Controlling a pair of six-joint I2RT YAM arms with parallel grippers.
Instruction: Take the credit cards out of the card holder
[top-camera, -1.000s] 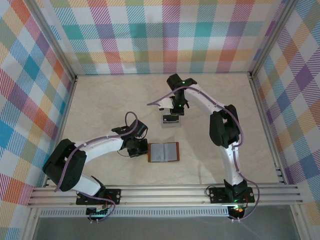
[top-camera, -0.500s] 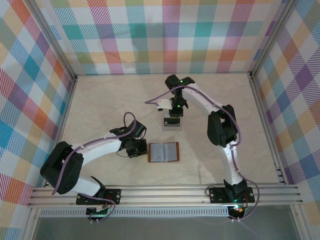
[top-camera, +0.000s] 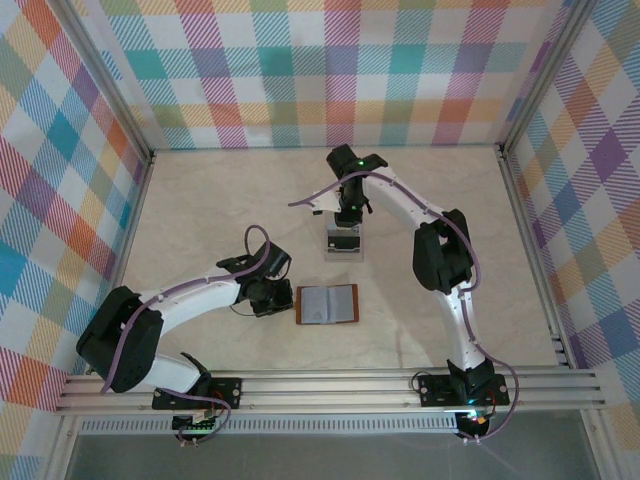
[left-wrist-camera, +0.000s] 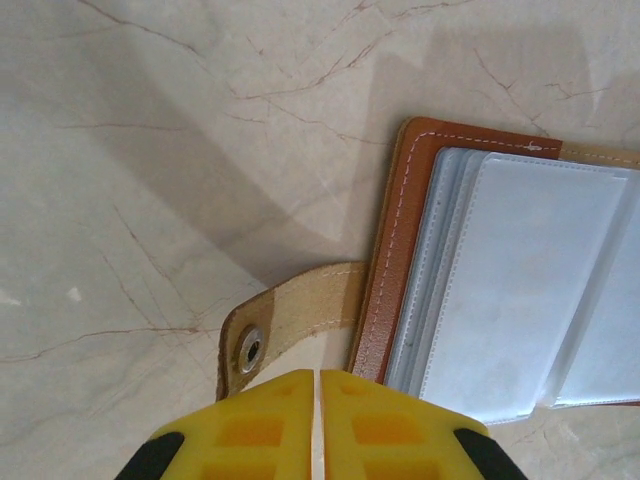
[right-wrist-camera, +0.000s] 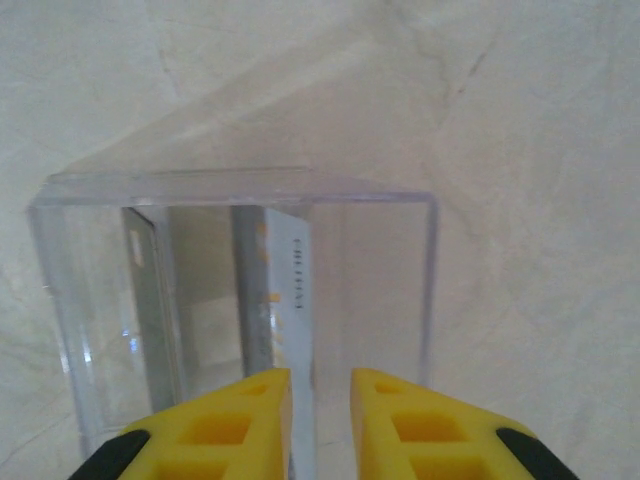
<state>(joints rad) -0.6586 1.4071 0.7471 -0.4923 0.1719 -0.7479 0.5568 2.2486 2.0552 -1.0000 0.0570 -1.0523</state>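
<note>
The brown card holder (top-camera: 328, 304) lies open and flat on the table, its clear inner sleeves (left-wrist-camera: 520, 280) facing up. Its snap tab (left-wrist-camera: 290, 310) sticks out to the left, and my left gripper (left-wrist-camera: 318, 378) is shut with its tips right at that tab (top-camera: 272, 297). My right gripper (right-wrist-camera: 320, 385) hangs over a clear plastic box (right-wrist-camera: 400, 260), jaws a little apart. A pale credit card (right-wrist-camera: 290, 290) with a dark band stands upright in the box, just inside the left finger. A second grey card (right-wrist-camera: 140, 262) leans at the box's left wall.
The clear box (top-camera: 344, 243) sits on the marble tabletop a short way beyond the card holder. Checked walls close the table on three sides. The arms' bases and a metal rail (top-camera: 330, 385) run along the near edge.
My right gripper's jaws have parted, letting go of the card standing in the clear box, and the arm has drawn back a little. The left gripper stays by the tab.
</note>
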